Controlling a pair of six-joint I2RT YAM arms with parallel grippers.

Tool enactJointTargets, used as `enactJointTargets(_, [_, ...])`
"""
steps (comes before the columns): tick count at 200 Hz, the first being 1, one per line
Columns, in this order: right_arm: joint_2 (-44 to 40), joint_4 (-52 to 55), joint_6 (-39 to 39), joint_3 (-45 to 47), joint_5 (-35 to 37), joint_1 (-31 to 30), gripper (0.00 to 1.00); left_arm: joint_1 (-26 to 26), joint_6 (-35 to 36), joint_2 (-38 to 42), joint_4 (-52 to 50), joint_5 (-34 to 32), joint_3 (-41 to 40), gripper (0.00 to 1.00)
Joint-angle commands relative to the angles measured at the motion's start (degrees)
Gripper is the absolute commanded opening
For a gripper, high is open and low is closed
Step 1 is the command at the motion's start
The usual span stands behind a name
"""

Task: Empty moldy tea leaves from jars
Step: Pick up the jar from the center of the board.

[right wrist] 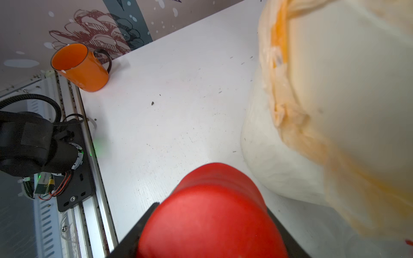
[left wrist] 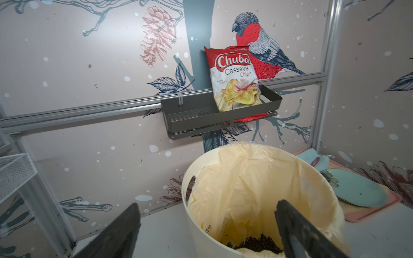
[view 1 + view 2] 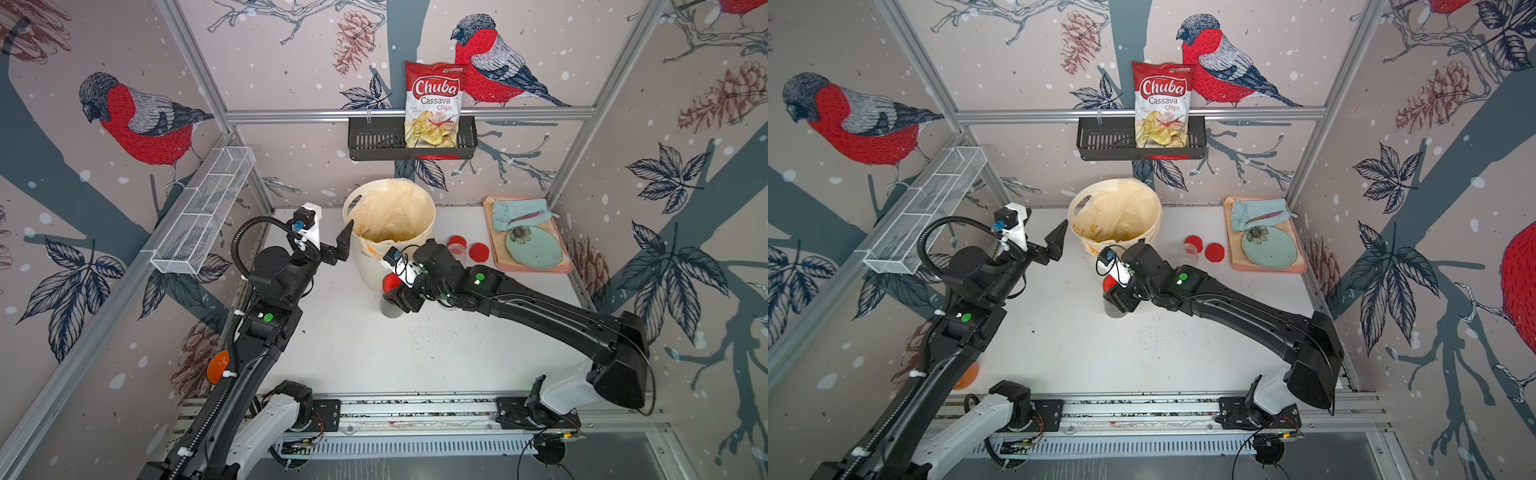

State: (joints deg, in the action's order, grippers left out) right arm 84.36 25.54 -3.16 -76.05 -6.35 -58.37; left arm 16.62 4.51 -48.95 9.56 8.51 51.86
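Red-topped jar held up in my right gripper (image 1: 212, 223), beside the bin (image 3: 432, 216); my left gripper (image 2: 207, 204) hangs spread, empty, at its rim.

- The red and white chip bag (image 3: 434, 104) has the big word "Chuba" in white letters on a red patch near its top.
- Under that, the bag says "Cassava" in dark letters.
- Just below, it says "Chips" in red letters.
- These three words can be read in both top views and in the left wrist view.
- The bag also has small print under "Cassava" and a tiny line at its very top, both too small to read.
- The yellowish liner (image 2: 245, 189) in the bin (image 2: 190, 225) has a few little yellow marks like letters, too small to read.
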Motion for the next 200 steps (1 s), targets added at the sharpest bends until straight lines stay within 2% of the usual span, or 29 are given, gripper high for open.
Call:
enactJointTargets(1, [-2.6, -0.83, -1.88, 0.15, -3.01, 1.09, 0.24, -0.23, 0.13, 0.16, 1.34, 10.95, -0.05, 0.93])
enactJointTargets(55, [-8.04, 0.2, -3.34, 0.96, -6.4, 5.01, 0.23, -0.2, 5.28, -3.37, -3.85, 29.85, 2.36, 0.93])
enactJointTargets(81, [-11.13, 0.24, -3.7, 2.09, -8.51, 8.2, 0.23, -0.28, 6.79, -5.52, -7.36, 34.78, 4.37, 0.92])
enactJointTargets(116, [-14.92, -1.68, -4.01, 3.59, -13.06, 11.81, 0.23, -0.33, 12.01, -8.69, -13.51, 45.05, 5.01, 0.91])
enactJointTargets(180, [-13.97, -0.65, -5.41, 0.06, -14.66, 11.98, 0.22, -0.23, 17.78, -12.93, -21.28, 51.52, 9.7, 0.94])
enactJointTargets(200, [-13.44, -0.48, -5.78, -1.04, -15.54, 12.0, 0.22, -0.18, 18.2, -13.93, -21.84, 51.64, 9.8, 0.94])
